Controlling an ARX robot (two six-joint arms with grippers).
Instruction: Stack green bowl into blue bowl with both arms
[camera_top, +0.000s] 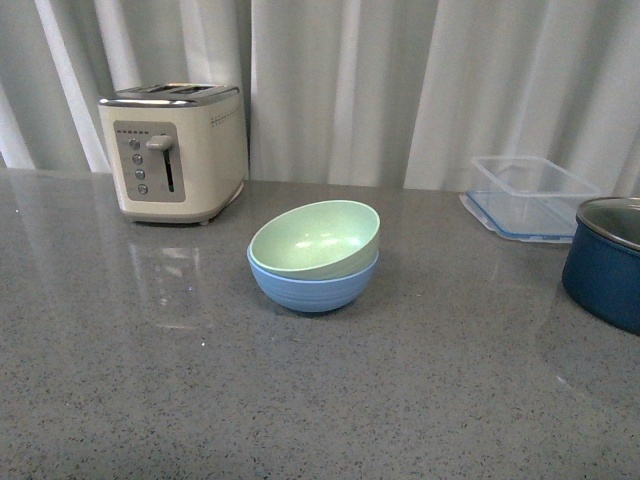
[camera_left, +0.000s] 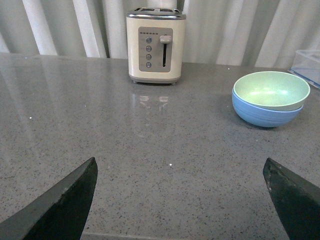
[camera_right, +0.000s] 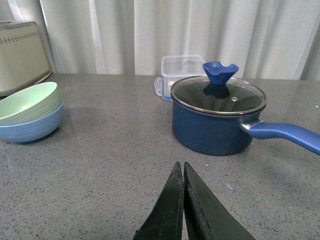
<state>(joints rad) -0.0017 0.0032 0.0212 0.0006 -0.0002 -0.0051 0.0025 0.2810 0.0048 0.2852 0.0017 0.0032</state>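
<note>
While sitting tilted inside the blue bowl (camera_top: 312, 287), green bowl (camera_top: 315, 238) is resting right of the toaster (camera_top: 175, 151) — left gripper (camera_left: 182, 200) gaping wide, right gripper (camera_right: 183, 200) pressed together, both empty.

Bright, even, soft light, perhaps from above, leaves faint shadows and a pale sheen on the counter (camera_top: 150, 400) under the toaster (camera_top: 175, 150); all views sharp.

blue bowl (camera_top: 312, 288): inside hidden by the green bowl (camera_top: 315, 238) nested in it; cut by the picture's edge in the right wrist view
pot (camera_top: 606, 262): cut by the edge in the front view
toaster (camera_right: 22, 56): mostly out of frame in the right wrist view
toaster button markings: too small to read
arms: outside the front view
</note>
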